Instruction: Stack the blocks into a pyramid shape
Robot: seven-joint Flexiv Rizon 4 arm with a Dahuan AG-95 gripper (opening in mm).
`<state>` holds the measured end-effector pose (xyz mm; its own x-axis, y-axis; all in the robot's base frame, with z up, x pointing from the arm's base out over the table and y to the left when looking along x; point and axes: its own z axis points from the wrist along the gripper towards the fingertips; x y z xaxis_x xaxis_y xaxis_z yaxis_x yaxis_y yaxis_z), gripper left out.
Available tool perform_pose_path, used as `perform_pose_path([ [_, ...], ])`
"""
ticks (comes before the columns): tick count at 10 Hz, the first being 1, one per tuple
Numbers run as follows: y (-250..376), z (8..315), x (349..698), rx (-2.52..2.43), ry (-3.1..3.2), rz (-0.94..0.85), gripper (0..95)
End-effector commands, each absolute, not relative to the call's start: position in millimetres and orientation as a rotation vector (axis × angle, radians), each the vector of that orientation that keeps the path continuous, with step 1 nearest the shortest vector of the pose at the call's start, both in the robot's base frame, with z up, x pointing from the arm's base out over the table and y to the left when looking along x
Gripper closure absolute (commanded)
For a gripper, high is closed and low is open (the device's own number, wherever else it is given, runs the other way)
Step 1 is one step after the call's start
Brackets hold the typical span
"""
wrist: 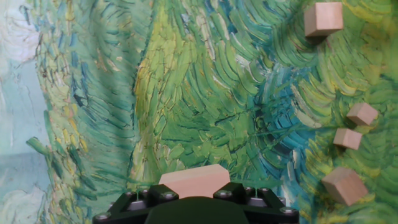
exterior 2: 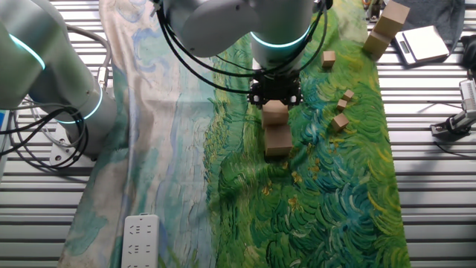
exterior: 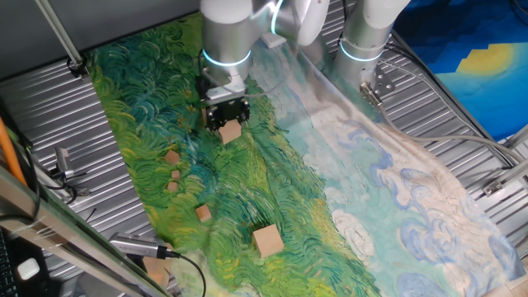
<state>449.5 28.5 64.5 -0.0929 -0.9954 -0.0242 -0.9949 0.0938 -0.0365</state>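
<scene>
My gripper (exterior: 228,115) is shut on a light-tan wooden block (exterior: 230,132) and stands upright over the green part of the painted cloth. In the other fixed view the gripper (exterior 2: 275,98) holds this block (exterior 2: 274,112) right against a second, similar block (exterior 2: 278,139) lying on the cloth; I cannot tell whether they touch. The hand view shows the held block (wrist: 193,180) between the fingers. Several small blocks (exterior: 172,157) (exterior: 203,214) lie to the left. A larger block (exterior: 268,240) lies near the front.
The cloth (exterior: 346,190) is wrinkled and lies over a ribbed metal table (exterior: 49,115). Two more wooden blocks (exterior 2: 375,43) (exterior 2: 394,15) stand off the cloth's edge. A second robot arm's base (exterior: 363,41) stands at the back. A white power strip (exterior 2: 140,240) lies on the cloth.
</scene>
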Motion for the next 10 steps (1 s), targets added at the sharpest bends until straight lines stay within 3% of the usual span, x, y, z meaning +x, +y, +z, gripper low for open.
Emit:
perform_pose_path([
  [1, 27.8, 65.8, 449.5, -2.052, 2.352, -0.016, 95.0],
  [10, 34.8, 61.8, 447.4, -2.025, 2.372, -0.015, 95.0],
])
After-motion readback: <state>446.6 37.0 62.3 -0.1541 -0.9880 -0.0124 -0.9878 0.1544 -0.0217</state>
